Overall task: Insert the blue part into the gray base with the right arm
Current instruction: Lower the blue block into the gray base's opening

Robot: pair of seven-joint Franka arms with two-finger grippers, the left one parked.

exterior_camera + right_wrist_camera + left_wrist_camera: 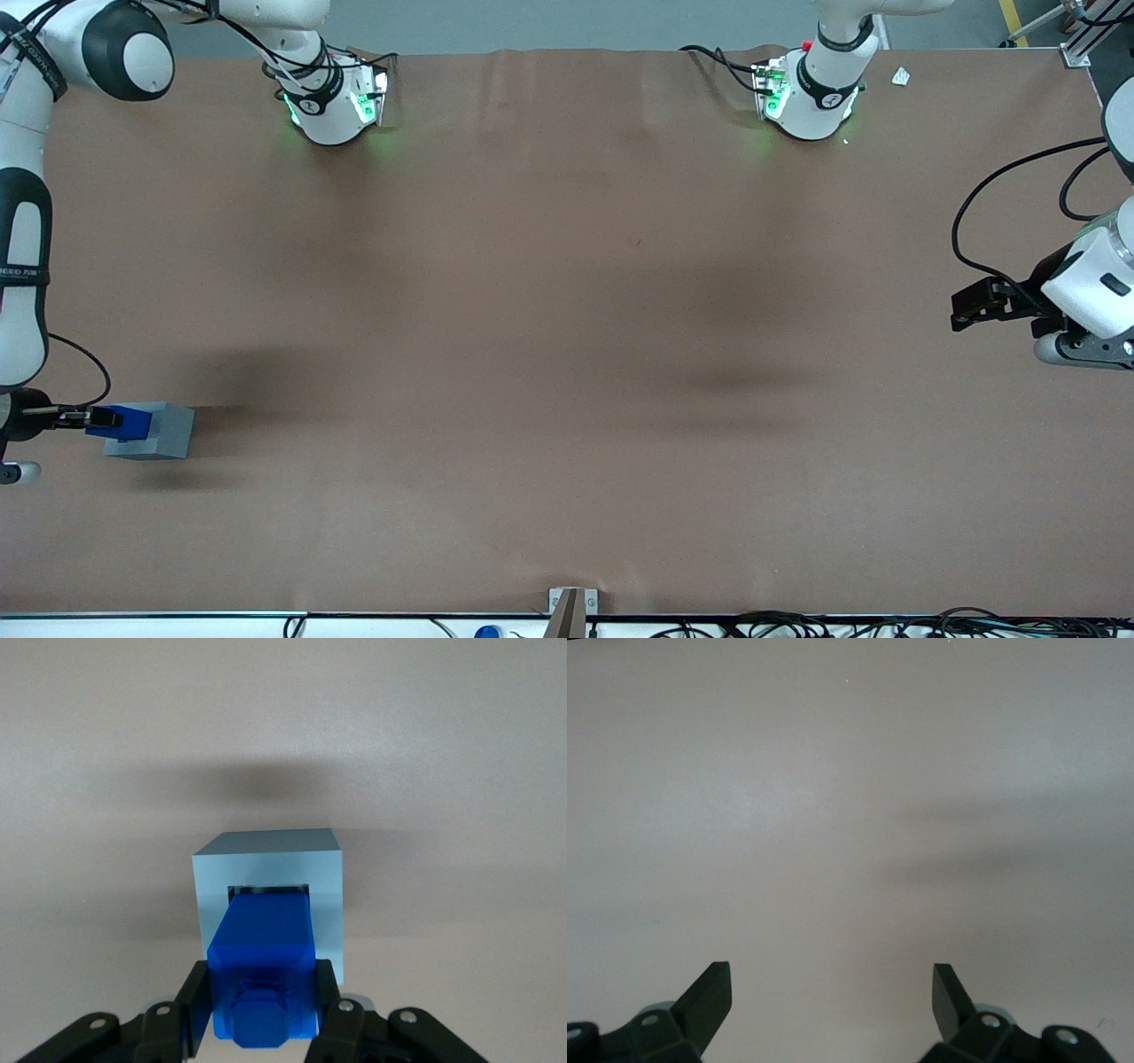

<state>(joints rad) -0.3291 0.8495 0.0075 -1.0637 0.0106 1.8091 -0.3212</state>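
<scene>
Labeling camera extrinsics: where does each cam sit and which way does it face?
Front view: high over the table, looking down; both arms show, tool at the working arm's end.
Right wrist view: on the working arm, facing along the tool, shut on the blue part entering the gray base.
Left wrist view: parked arm's fingers over bare table.
Front and right wrist views share part and base.

The front view looks steeply down from high over the brown table [567, 354], taking in nearly all of it from far off, with the arm bases toward 12 o'clock. The right wrist view sits close above its gripper [264, 1010], facing down along the fingers at the blue part [264, 974] and gray base [267, 870], which the front view shares at about 8 o'clock. The left wrist view looks closely down at bare tabletop at the parked arm's end.
</scene>
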